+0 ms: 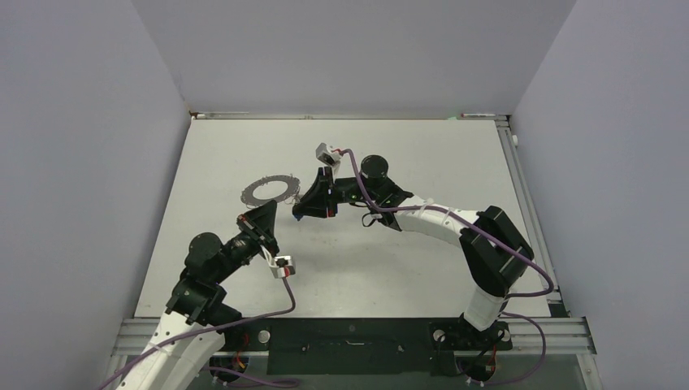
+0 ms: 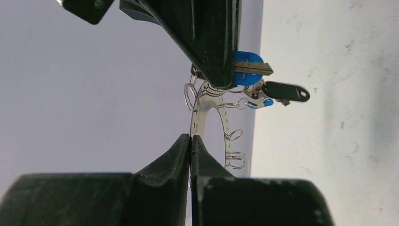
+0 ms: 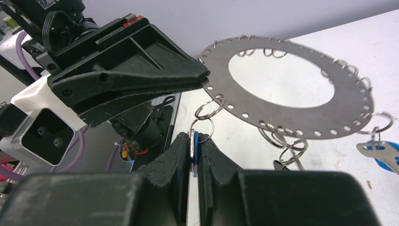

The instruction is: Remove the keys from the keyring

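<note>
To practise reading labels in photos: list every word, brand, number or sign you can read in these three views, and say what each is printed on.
None: no readable text in any view.
The keyring, the blue-headed key and the black-headed key show no legible marking. Any stamping on them is too small to tell.

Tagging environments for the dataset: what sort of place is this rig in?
Most likely a lab test cell, not a home or factory: a white table boxed in by plain grey panel walls, with an aluminium frame along its near edge holding the left arm and right arm.
</note>
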You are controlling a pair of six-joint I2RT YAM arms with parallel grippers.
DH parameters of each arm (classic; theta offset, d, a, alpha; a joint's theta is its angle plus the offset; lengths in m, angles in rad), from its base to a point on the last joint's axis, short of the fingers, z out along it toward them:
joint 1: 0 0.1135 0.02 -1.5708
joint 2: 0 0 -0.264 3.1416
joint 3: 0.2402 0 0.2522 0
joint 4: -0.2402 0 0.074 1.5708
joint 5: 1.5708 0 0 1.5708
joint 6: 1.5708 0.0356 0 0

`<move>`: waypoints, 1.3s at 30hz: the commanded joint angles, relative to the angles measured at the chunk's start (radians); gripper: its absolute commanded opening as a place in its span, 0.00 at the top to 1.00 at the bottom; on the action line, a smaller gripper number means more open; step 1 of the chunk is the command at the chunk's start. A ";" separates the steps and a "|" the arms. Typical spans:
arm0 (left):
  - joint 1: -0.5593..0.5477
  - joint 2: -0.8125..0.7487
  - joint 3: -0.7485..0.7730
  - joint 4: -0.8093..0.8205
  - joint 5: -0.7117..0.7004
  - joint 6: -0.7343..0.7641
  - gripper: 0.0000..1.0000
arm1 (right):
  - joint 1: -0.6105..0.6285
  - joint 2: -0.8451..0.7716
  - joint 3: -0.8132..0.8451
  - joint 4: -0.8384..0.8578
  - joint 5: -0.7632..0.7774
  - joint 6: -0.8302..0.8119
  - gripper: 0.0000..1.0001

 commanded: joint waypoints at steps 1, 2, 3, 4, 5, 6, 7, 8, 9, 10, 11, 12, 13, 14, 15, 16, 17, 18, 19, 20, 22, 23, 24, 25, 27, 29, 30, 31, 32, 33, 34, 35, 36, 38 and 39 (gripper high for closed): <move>-0.003 -0.002 0.111 -0.103 -0.022 -0.187 1.00 | -0.007 -0.056 0.013 -0.005 -0.011 -0.054 0.95; -0.003 0.004 0.132 -0.142 -0.013 -0.228 1.00 | -0.007 -0.055 0.021 -0.039 -0.004 -0.076 0.95; -0.003 0.010 0.153 -0.182 -0.002 -0.271 1.00 | -0.007 -0.055 0.028 -0.068 0.003 -0.095 0.95; -0.003 0.017 0.174 -0.218 0.007 -0.315 1.00 | -0.006 -0.053 0.036 -0.091 0.007 -0.112 0.95; -0.003 0.025 0.194 -0.252 0.019 -0.357 1.00 | -0.006 -0.053 0.044 -0.110 0.011 -0.125 0.95; -0.003 0.034 0.214 -0.284 0.031 -0.397 1.00 | -0.007 -0.052 0.050 -0.124 0.011 -0.132 0.95; -0.003 0.044 0.231 -0.313 0.046 -0.432 1.00 | -0.006 -0.053 0.054 -0.136 0.011 -0.139 0.95; -0.003 0.055 0.246 -0.345 0.059 -0.465 1.00 | -0.007 -0.053 0.056 -0.144 0.010 -0.142 0.95; -0.003 0.065 0.258 -0.362 0.070 -0.492 1.00 | -0.007 -0.054 0.057 -0.149 0.008 -0.144 0.95; -0.003 0.073 0.265 -0.379 0.078 -0.513 1.00 | -0.007 -0.056 0.060 -0.153 0.007 -0.145 0.95; -0.003 0.080 0.271 -0.396 0.087 -0.528 1.00 | -0.008 -0.056 0.062 -0.163 0.006 -0.150 0.95; -0.003 0.084 0.272 -0.410 0.092 -0.542 1.00 | -0.010 -0.059 0.065 -0.174 0.004 -0.155 0.95; -0.003 0.087 0.272 -0.428 0.097 -0.550 1.00 | -0.013 -0.063 0.067 -0.184 0.003 -0.160 0.95; -0.003 0.088 0.270 -0.442 0.101 -0.557 1.00 | -0.014 -0.066 0.067 -0.191 0.002 -0.164 0.95; -0.003 0.086 0.265 -0.451 0.103 -0.565 1.00 | -0.015 -0.069 0.069 -0.201 0.002 -0.169 0.95; -0.003 0.082 0.259 -0.459 0.108 -0.572 1.00 | -0.015 -0.070 0.069 -0.209 0.001 -0.174 0.95; -0.003 0.079 0.252 -0.463 0.109 -0.578 1.00 | -0.016 -0.073 0.070 -0.218 0.001 -0.180 0.95; -0.003 0.075 0.246 -0.463 0.108 -0.587 1.00 | -0.016 -0.074 0.069 -0.226 0.001 -0.185 0.95; -0.003 0.072 0.241 -0.460 0.105 -0.598 1.00 | -0.016 -0.076 0.067 -0.232 0.001 -0.190 0.95; -0.003 0.072 0.238 -0.460 0.101 -0.610 1.00 | -0.015 -0.076 0.064 -0.234 0.000 -0.194 0.95; -0.003 0.073 0.235 -0.467 0.102 -0.633 1.00 | -0.016 -0.077 0.064 -0.243 -0.002 -0.199 0.95; -0.003 0.072 0.234 -0.473 0.106 -0.645 1.00 | -0.016 -0.078 0.065 -0.249 -0.004 -0.203 0.95; -0.003 0.072 0.235 -0.479 0.112 -0.651 1.00 | -0.015 -0.076 0.070 -0.255 -0.008 -0.207 0.95; -0.003 0.073 0.235 -0.489 0.122 -0.652 1.00 | -0.016 -0.075 0.075 -0.262 -0.014 -0.212 0.95; -0.003 0.073 0.235 -0.513 0.139 -0.648 0.98 | -0.014 -0.073 0.086 -0.287 -0.026 -0.228 0.95; -0.003 0.075 0.237 -0.526 0.152 -0.648 0.86 | -0.010 -0.070 0.099 -0.314 -0.036 -0.246 0.95; -0.003 0.078 0.239 -0.527 0.155 -0.653 0.82 | -0.009 -0.069 0.104 -0.328 -0.039 -0.258 0.95; -0.003 0.083 0.242 -0.534 0.158 -0.662 0.75 | -0.006 -0.067 0.108 -0.345 -0.041 -0.271 0.95; -0.003 0.090 0.249 -0.547 0.166 -0.664 0.71 | -0.004 -0.067 0.112 -0.361 -0.043 -0.283 0.95; -0.003 0.100 0.254 -0.554 0.167 -0.672 0.68 | -0.003 -0.067 0.113 -0.370 -0.045 -0.291 0.95; -0.003 0.110 0.262 -0.556 0.167 -0.692 0.64 | -0.001 -0.066 0.115 -0.378 -0.049 -0.297 0.95; -0.003 0.119 0.269 -0.561 0.168 -0.715 0.60 | 0.000 -0.067 0.115 -0.383 -0.052 -0.300 0.95; -0.003 0.130 0.282 -0.563 0.164 -0.745 0.56 | 0.000 -0.067 0.116 -0.392 -0.059 -0.308 0.95; -0.001 0.162 0.311 -0.581 0.169 -0.792 0.47 | 0.000 -0.070 0.126 -0.435 -0.072 -0.343 0.95; 0.000 0.178 0.328 -0.600 0.183 -0.808 0.44 | -0.001 -0.072 0.137 -0.463 -0.080 -0.364 0.95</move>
